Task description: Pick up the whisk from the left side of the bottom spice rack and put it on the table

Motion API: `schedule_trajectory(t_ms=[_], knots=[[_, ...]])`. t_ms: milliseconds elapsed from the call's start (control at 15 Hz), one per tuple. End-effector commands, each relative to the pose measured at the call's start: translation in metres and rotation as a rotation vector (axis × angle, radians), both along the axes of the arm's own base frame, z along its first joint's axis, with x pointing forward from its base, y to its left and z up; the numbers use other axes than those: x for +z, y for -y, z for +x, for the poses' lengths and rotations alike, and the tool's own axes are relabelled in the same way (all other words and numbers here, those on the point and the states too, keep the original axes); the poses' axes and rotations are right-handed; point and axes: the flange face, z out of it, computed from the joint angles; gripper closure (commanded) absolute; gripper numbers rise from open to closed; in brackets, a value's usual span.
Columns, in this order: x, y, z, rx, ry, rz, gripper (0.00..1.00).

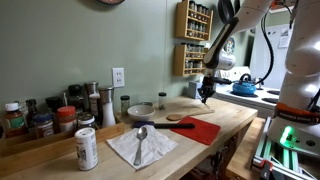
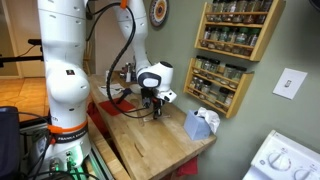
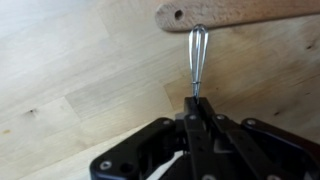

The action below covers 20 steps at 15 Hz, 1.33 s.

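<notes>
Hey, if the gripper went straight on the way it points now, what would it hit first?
Probably the table: the gripper, shut on the whisk, points down at it. The whisk tip would land first, near the wooden board; depth is unclear.

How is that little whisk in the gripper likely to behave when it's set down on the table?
The whisk looks like slim, thin wire, so it is probably light and slightly springy in the gripper. Its narrow, rounded form may roll a little on the smooth table. It is pinched only at one end, so it could pivot if bumped.
</notes>
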Motion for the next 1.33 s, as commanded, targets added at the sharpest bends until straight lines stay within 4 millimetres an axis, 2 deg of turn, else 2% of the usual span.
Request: schedule_trajectory(t_ms=[0,533,800,867,933,1067,1267], knots=[[-0.008,0.003,0.007,-0.013,-0.01,0.026,0.98],[-0.023,0.004,0.021,-0.012,-0.112,0.083,0.98],[-0.023,0.004,0.028,-0.01,-0.157,0.111,0.98],[-0.023,0.006,0.03,-0.012,-0.16,0.11,0.9],[-0.022,0.006,0.031,-0.014,-0.163,0.113,0.67],[-0.018,0.008,0.035,-0.024,-0.152,0.112,0.64],[0.002,0.01,0.035,-0.061,-0.103,0.124,0.43]])
